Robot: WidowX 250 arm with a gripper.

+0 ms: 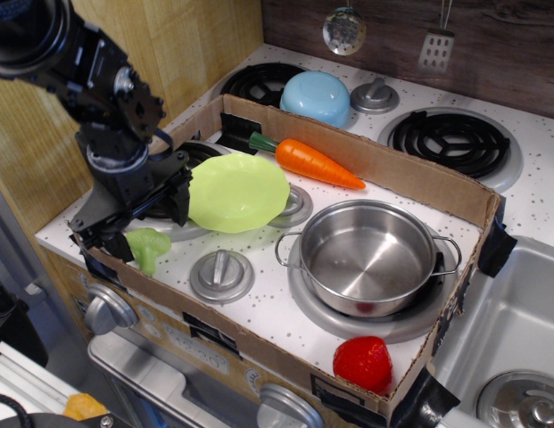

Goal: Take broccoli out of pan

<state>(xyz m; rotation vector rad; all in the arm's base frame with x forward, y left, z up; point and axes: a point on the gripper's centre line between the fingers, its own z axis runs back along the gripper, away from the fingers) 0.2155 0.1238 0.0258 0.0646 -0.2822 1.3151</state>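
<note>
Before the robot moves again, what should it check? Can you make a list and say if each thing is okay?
1. Broccoli out of the pan: ok, pan holds nothing.
2. Broccoli resting on the stove top: ok, it lies near the front left corner.
3. End effector let go: ok, fingers are open beside the broccoli.
4. Plate in the way: not ok, it sits right beside the end effector.
5. Cardboard wall nearby: not ok, very close when lifting away.

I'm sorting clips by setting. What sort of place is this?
Likely a toy play kitchen: a speckled white stovetop with coil burners, a steel pan, and plastic food such as a carrot.
</note>
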